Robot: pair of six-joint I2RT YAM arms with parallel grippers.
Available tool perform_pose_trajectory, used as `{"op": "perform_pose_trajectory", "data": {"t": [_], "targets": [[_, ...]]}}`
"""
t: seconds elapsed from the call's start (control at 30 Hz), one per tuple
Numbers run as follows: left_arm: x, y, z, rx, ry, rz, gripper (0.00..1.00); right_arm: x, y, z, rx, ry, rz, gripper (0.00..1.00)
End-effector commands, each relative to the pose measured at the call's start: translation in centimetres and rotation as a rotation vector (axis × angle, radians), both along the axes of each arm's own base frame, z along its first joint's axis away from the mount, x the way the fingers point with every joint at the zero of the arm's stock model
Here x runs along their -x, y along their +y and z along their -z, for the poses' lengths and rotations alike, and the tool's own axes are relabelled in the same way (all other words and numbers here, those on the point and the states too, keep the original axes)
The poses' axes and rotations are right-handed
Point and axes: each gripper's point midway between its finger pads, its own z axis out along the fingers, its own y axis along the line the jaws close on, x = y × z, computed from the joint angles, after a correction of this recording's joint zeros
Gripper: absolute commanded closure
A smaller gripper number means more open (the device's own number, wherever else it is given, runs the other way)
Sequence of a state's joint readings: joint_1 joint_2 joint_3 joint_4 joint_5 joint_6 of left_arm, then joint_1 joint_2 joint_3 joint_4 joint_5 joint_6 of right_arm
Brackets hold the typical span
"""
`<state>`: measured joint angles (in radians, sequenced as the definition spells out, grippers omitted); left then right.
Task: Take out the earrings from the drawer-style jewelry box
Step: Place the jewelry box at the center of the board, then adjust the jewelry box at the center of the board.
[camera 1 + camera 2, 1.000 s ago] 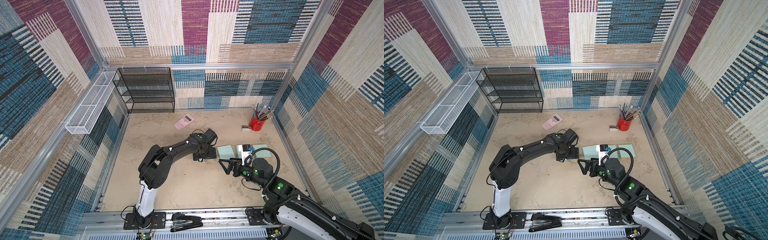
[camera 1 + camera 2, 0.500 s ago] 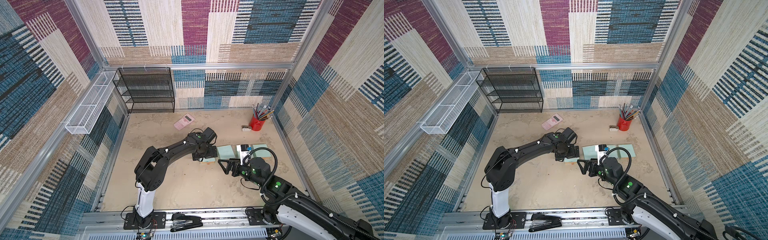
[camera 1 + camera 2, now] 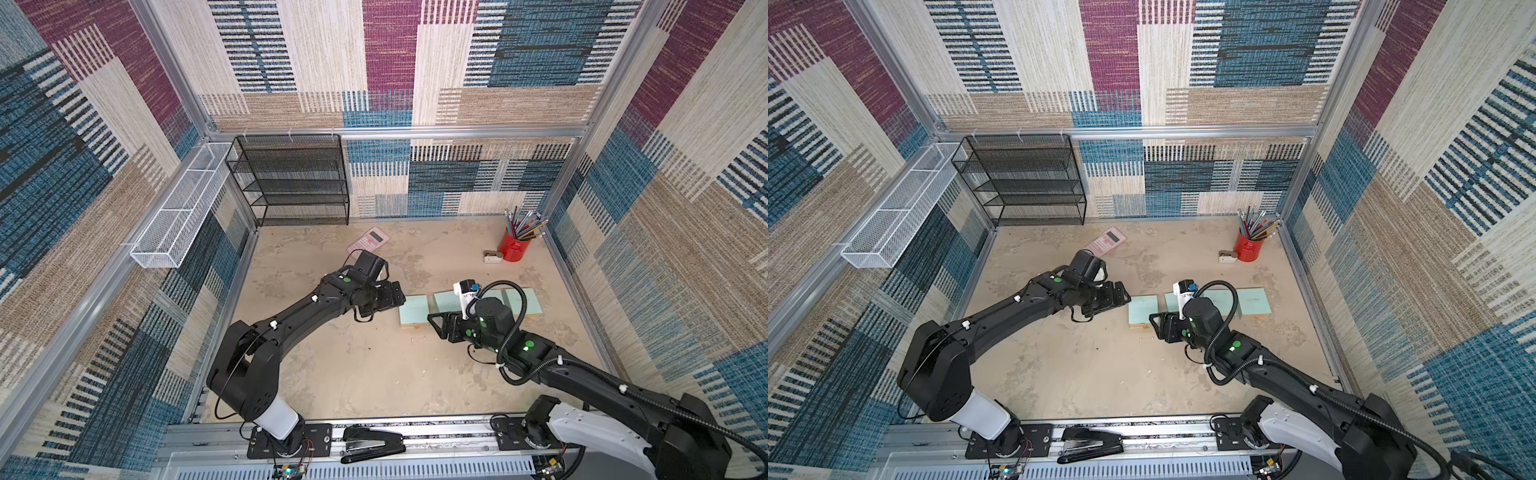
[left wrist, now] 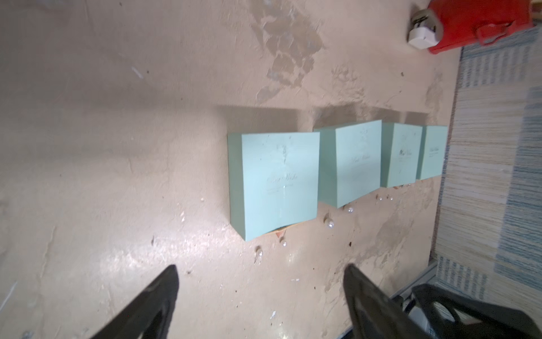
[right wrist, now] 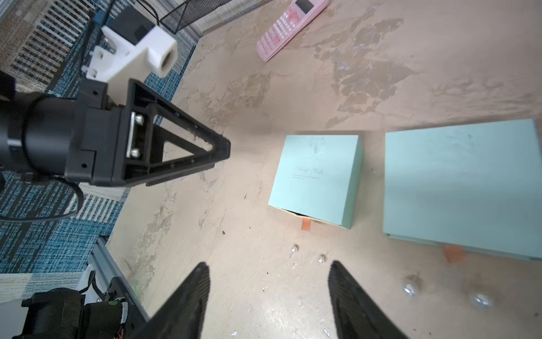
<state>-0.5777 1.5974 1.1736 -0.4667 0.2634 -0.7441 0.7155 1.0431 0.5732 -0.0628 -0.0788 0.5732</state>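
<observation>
Earrings (tiny pearly studs) lie loose beside mint boxes.

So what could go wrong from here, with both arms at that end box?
1. The earrings lie loose on the floor just ahead of the open right gripper; a low pass might roll them away.
2. The left gripper, also open, hangs close to the same mint-green box; the two could collide.
3. The studs are tiny, so a pinch may slip.

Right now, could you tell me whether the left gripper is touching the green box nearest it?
Apart: the right wrist view shows bare floor between the left gripper and that green box.
</observation>
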Motion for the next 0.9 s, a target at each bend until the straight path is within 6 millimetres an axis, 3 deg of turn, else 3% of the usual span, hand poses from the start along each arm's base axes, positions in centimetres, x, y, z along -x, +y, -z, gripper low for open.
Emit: {"op": "perform_pose_trajectory", "data": {"t": [0.0,0.1,0.23,0.57,0.87], "targets": [[-0.5,-1.9,-0.5,0.136,-0.009,0.093,0.31,-1.6,0.9,-1.0,-0.012,-0.052,-0.014,0.54],[-1.1,-3.2,0.6,0.178,0.023,0.117,0.42,-3.3,0.7,0.3,-0.006,-0.016,-0.001,0.76],[-1.4,-4.5,2.5,0.218,0.074,0.142,0.57,-4.5,1.4,2.0,0.004,0.022,-0.013,0.93],[-1.2,-3.5,6.5,0.190,0.151,0.086,0.77,-5.8,2.0,6.2,0.051,0.110,-0.022,1.00],[-0.9,-2.7,8.0,0.195,0.182,0.063,0.80,-6.7,1.3,9.3,0.093,0.172,0.009,1.00]]}}
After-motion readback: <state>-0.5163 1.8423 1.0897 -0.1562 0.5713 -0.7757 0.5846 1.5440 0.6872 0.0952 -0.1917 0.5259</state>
